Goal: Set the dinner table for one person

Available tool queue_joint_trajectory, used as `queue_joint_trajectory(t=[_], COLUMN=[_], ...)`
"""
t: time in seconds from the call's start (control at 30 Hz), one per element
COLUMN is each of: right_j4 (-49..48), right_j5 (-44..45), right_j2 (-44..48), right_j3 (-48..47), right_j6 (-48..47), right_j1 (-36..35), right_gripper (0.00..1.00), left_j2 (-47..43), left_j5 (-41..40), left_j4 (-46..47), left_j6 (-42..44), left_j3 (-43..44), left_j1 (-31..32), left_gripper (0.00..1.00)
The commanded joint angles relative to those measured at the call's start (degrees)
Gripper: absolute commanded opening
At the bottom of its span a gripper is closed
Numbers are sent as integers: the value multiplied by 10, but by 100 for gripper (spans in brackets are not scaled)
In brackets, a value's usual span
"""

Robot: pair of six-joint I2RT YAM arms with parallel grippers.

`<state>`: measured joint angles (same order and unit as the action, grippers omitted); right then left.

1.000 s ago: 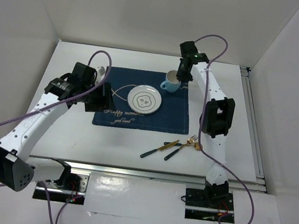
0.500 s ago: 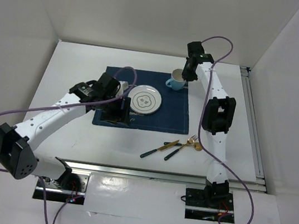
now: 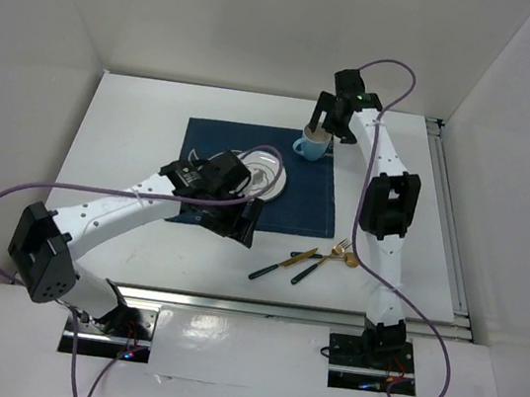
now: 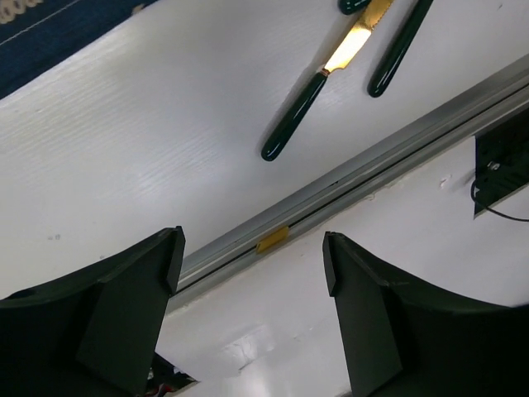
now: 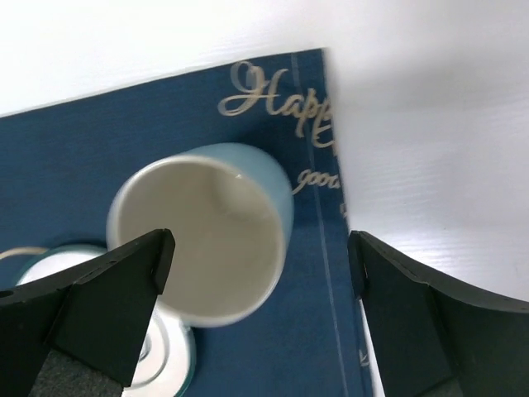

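The white dinner table [image 3: 131, 129] carries a navy placemat [image 3: 300, 199]. On the mat lie a white plate [image 3: 270, 176], half hidden under my left arm, and a light blue cup [image 3: 311, 146] at the far right corner. My right gripper [image 3: 320, 120] hovers open just above the cup [image 5: 202, 236], one finger over its mouth and the other outside its rim, touching nothing. My left gripper [image 3: 245, 220] is open and empty over the mat's near edge. Its wrist view shows a green-handled knife [image 4: 297, 112] on the table beyond the gripper [image 4: 252, 252].
Gold cutlery with dark green handles [image 3: 297, 261], including a fork and a spoon [image 3: 340, 252], lies on the white table, near right of the mat. A metal rail [image 4: 355, 182] runs along the table's near edge. White walls enclose the back and sides.
My right gripper has opened and let go of the cup, which now stands on the mat. My left arm swung right, from the left part of the mat to the mat's near edge.
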<state>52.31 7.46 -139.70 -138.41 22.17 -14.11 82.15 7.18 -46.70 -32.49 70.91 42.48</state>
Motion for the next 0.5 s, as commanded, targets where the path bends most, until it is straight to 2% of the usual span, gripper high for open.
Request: queue_joint_trajectory(t=[0.0, 0.07, 0.1, 0.13, 0.2, 0.33, 0.47], right_j4=[-19, -19, -28, -54, -80, -80, -75], right_j5=[-32, -52, -59, -67, -80, -72, -80], right_j2=[122, 169, 227, 257, 337, 432, 509], right_j3=[-6, 71, 109, 191, 295, 409, 496], right_j6=[4, 24, 24, 32, 37, 31, 17], right_j1=[7, 14, 20, 25, 38, 67, 120], right_gripper=[100, 100, 100, 100, 100, 100, 100], left_j2=[30, 59, 70, 83, 120, 150, 200], left_j5=[0, -5, -15, -35, -48, -55, -95], left_j4=[34, 48, 54, 65, 76, 149, 157], left_j6=[25, 30, 30, 38, 44, 72, 101], left_j3=[2, 2, 2, 11, 25, 13, 20], left_j1=[29, 51, 79, 94, 122, 132, 132], left_gripper=[86, 87, 87, 87, 86, 79, 75])
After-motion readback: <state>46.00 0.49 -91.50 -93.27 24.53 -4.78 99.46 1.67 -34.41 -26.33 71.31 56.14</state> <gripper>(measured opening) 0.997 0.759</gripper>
